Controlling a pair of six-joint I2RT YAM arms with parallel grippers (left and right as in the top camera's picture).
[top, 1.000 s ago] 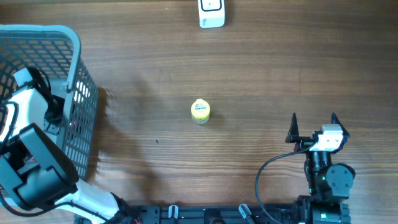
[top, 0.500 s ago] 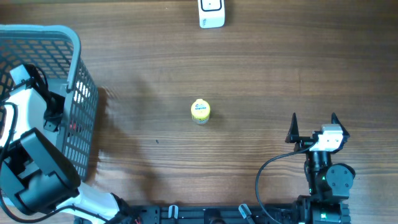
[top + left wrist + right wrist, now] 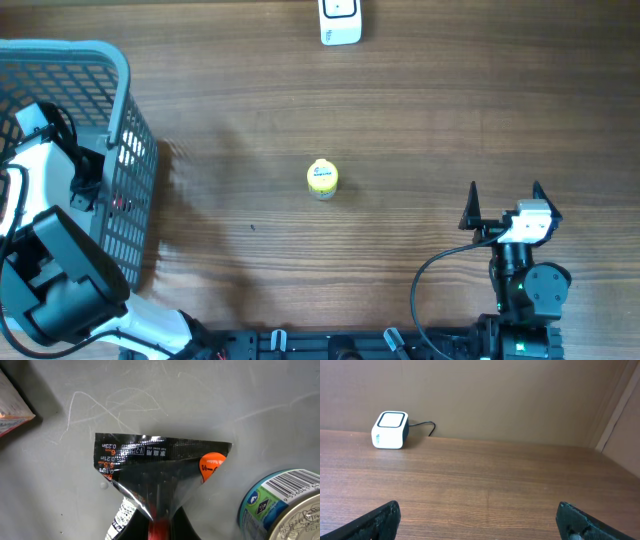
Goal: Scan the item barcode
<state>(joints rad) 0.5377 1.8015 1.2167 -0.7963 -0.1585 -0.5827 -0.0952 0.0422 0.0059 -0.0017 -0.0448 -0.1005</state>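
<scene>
Wooden table (image 3: 420,110) in view: the left arm (image 3: 45,170) is bent down into the basket (image 3: 120,70), where a black packet (image 3: 155,470) is pinched by the closed left gripper (image 3: 159,522). The right gripper (image 3: 504,198) is held raised, jaws spread wide, aimed at the scanner (image 3: 340,22).

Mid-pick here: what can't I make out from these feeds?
Left wrist: black packet in the shut left gripper is crumpled and glary; no barcode legible.
Left wrist: can cut off by the lower right edge, a pale package by the left edge.
Overhead: the grip is hidden under the left arm inside the basket.
Overhead: bottle label too small to read.
</scene>
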